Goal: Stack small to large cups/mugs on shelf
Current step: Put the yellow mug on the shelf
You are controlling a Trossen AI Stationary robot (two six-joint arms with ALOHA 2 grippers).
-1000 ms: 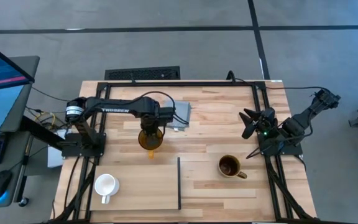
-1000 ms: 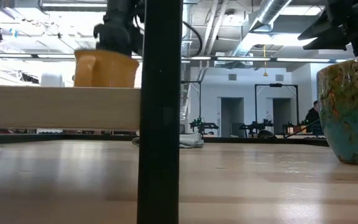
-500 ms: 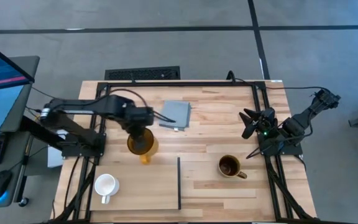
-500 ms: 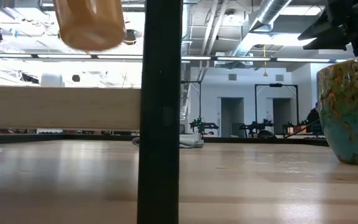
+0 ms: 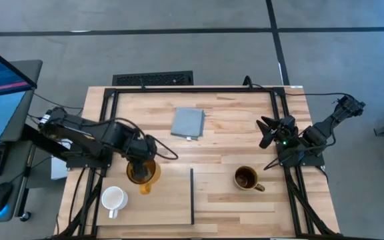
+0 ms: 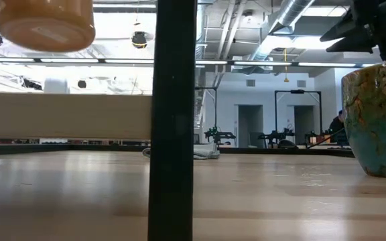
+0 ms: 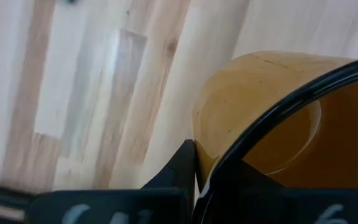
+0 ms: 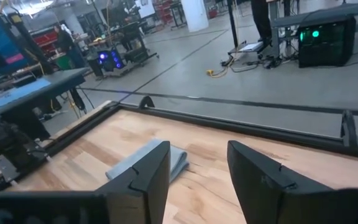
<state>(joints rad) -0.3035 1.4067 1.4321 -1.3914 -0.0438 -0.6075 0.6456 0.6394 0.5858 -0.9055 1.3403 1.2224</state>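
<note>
Left gripper [image 5: 141,169]: your left claw is clamped tight on the rim of the yellow-amber mug [image 5: 142,173], one finger [image 7: 179,171] outside the wall, carrying it clear of the table [image 5: 232,130].
Yellow-amber mug: you see a glossy amber body with a thin dark rim and its handle pointing toward the table's front edge; in the low view it hangs high above the shelf [image 6: 66,115].
White mug [image 5: 113,198]: it is small, plain white, upright on the shelf just beside the carried mug.
Brown mug [image 5: 247,179]: dark inside, tan handle, mottled teal and rust glaze outside; it stands on the table right of the shelf's black strip [image 5: 192,196].
Right gripper [image 5: 266,133]: your right claw waits at the table's right edge, fingers parted, holding nothing.
Grey pad [image 5: 188,123]: lies flat near the table's back.
</note>
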